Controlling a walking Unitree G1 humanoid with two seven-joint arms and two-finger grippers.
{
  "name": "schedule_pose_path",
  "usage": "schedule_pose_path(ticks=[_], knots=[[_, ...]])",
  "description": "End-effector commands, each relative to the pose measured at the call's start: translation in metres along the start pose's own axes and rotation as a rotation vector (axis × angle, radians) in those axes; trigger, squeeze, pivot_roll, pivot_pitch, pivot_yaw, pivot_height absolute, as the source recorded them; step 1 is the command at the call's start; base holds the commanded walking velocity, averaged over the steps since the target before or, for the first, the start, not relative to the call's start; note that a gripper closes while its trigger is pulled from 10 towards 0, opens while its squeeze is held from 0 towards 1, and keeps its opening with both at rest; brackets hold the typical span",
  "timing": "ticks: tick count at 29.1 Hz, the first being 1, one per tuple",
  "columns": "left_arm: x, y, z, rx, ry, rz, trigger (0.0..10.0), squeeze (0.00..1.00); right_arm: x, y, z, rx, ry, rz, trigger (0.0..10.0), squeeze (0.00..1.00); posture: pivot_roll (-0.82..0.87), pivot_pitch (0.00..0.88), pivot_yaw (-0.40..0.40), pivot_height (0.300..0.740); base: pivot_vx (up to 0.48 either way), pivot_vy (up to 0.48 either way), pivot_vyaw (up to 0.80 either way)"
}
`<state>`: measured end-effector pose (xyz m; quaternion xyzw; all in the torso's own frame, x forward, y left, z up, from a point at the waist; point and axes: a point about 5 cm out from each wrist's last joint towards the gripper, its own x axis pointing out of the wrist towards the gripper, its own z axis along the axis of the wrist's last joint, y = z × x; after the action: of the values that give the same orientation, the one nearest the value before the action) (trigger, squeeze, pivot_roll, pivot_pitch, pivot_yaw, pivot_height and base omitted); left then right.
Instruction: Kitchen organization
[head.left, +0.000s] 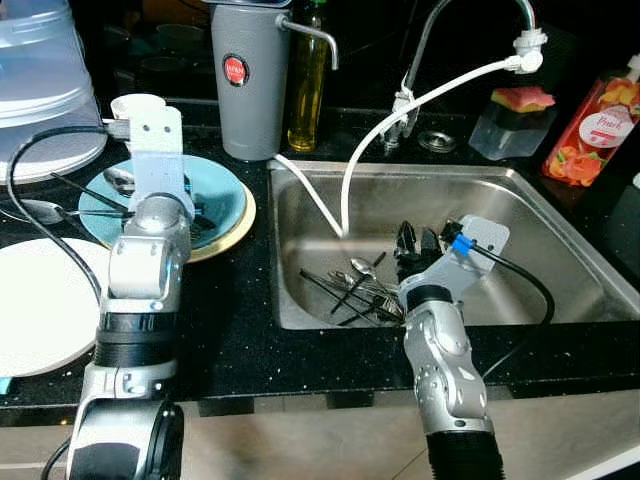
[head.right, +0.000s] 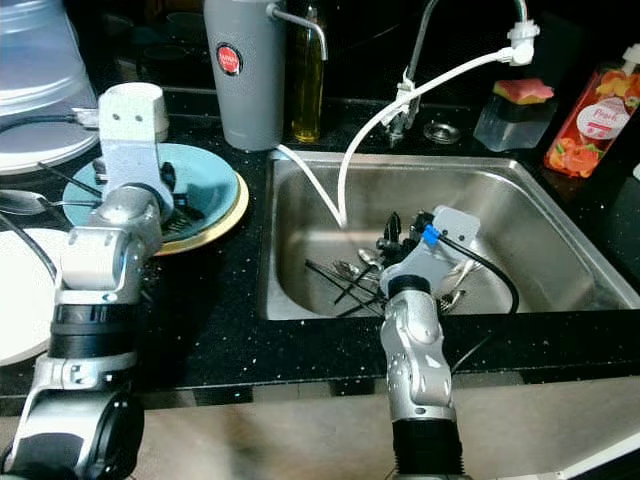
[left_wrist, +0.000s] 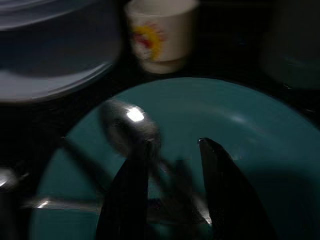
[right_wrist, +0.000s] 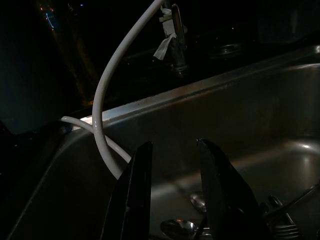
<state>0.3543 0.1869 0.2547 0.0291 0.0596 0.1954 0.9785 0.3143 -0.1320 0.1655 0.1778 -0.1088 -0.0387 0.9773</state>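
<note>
Cutlery (head.left: 358, 285), loose heap of spoons and forks: on the sink (head.left: 560, 235) floor, at about 8 o'clock of the basin. Likely light, stiff, wet and slippery; best taken by one handle, near its middle.

Right gripper (head.left: 417, 241): just above the heap, fingers (right_wrist: 131, 197) parted, holding nothing.

Left gripper (left_wrist: 172, 192): over the blue plate (head.left: 225, 200) on the counter at 9 o'clock of the sink, fingers parted, empty; a spoon (left_wrist: 131, 131) lies on the plate just beside one finger.

White hose (head.left: 375, 135): runs from the tap into the basin.

Grey jug (head.left: 250, 80): round red badge, wording unreadable.

Soap bottle (head.left: 592, 125), 2 o'clock: label blurred.

Cup (left_wrist: 161, 34): yellow and red print.
</note>
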Motion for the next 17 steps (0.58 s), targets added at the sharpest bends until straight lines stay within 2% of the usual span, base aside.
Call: schedule_pose_path(ticks=[1,5,7,14,15,17], knots=[[-0.001,0.002,0.002,-0.009,0.013,0.039,10.0,0.0,-0.001,-0.002,-0.005,-0.005,0.026,-0.011,10.0,0.0,0.31,0.0,-0.062,0.74,0.0,0.0,0.0],[-0.004,0.003,0.0,-0.058,0.048,0.089,10.0,0.0,-0.001,-0.002,-0.006,-0.005,0.03,-0.01,10.0,0.0,0.31,0.0,-0.061,0.74,0.0,0.0,0.0],[-0.005,0.004,-0.002,-0.12,0.095,0.139,10.0,0.0,-0.002,-0.001,-0.007,-0.003,0.033,-0.008,10.0,0.0,0.31,0.0,-0.06,0.74,0.0,0.0,0.0],[0.003,0.003,-0.006,-0.143,0.154,0.183,10.0,0.0,-0.001,0.001,-0.008,0.003,0.036,-0.005,10.0,0.0,0.32,0.0,-0.057,0.74,0.0,0.0,0.0],[0.005,0.003,-0.005,-0.152,0.149,0.184,10.0,1.0,-0.001,0.002,-0.008,0.004,0.036,-0.005,10.0,0.0,0.32,0.0,-0.057,0.74,0.0,0.0,0.0],[0.008,0.006,0.003,-0.159,0.127,0.204,10.0,1.0,-0.001,0.001,-0.009,0.006,0.037,-0.007,10.0,0.0,0.32,0.0,-0.055,0.74,0.0,0.0,0.0]])
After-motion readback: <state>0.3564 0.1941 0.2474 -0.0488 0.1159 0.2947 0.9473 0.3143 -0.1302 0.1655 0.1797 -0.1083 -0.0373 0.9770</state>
